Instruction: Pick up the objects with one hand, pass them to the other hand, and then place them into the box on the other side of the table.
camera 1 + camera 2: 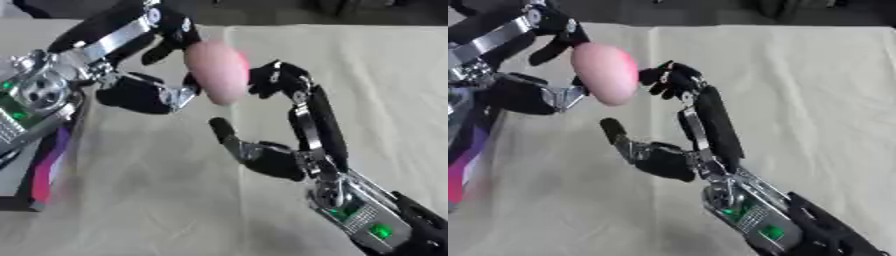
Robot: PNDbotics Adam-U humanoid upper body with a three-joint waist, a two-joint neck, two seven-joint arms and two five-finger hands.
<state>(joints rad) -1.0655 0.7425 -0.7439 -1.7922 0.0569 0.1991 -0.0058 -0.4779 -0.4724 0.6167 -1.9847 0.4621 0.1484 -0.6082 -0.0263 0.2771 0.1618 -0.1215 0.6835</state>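
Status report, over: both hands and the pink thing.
Left hand curled round pink egg-shaped object, held above the table. Right hand open, fingertips at the object's other side. Box at left edge. Nothing in the way.

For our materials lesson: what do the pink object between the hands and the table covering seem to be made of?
Pink object: smooth, matte, egg-shaped, softly shaded; probably foam or plastic, and the look leaves that open. Table covering: beige cloth, judging by its dull surface and the long fold line running down it.

pink object (217, 71): smooth, matt | table cover (385, 85): beige cloth, creased | hands: black plastic, silver metal
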